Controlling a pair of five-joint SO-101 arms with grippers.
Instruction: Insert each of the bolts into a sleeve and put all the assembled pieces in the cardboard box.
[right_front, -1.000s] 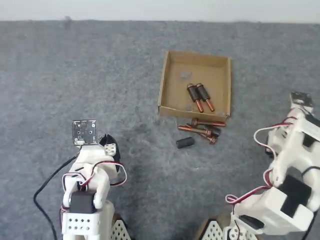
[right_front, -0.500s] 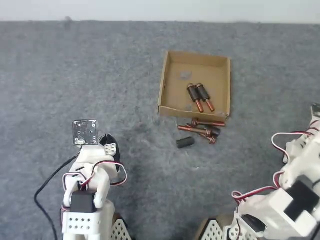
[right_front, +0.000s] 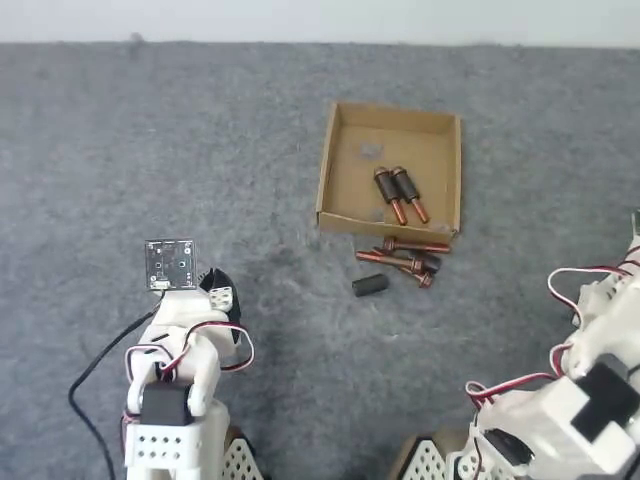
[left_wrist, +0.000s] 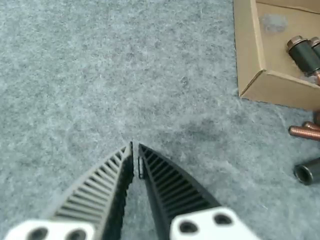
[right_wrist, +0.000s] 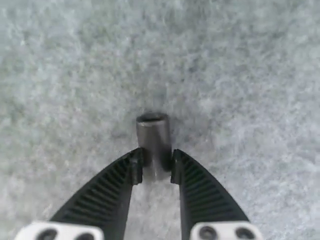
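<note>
High view showed you a shallow, square cardboard box (right_front: 382, 222) with low folded walls, resting on grey, fibrous carpet (right_front: 150, 130). Count inside the box: two assembled pieces (right_front: 384, 188), each a copper-coloured bolt seated in a dark cylindrical sleeve. They lay side by side, touching or nearly so. Just outside the box's near wall lay a cluster of bolts (right_front: 385, 258). You could count three bare copper shanks there, and a dark-ended piece rested against them that you could not resolve. One loose sleeve (right_front: 370, 285), a short dark tube on its side, lay near the cluster but apart from it.

Left wrist view: the left gripper (left_wrist: 135, 148) had its ribbed black fingers (left_wrist: 100, 190) drawn together to a point with the tips all but touching. It gripped nothing and sat above bare carpet, well apart from the box corner.

Right wrist view: the right gripper (right_wrist: 156, 164) had its ribbed fingers (right_wrist: 120, 185) parted a little around one sleeve, not yet gripped. This was a smooth dark tube with its open end showing, resting on the carpet between the fingers.
</note>
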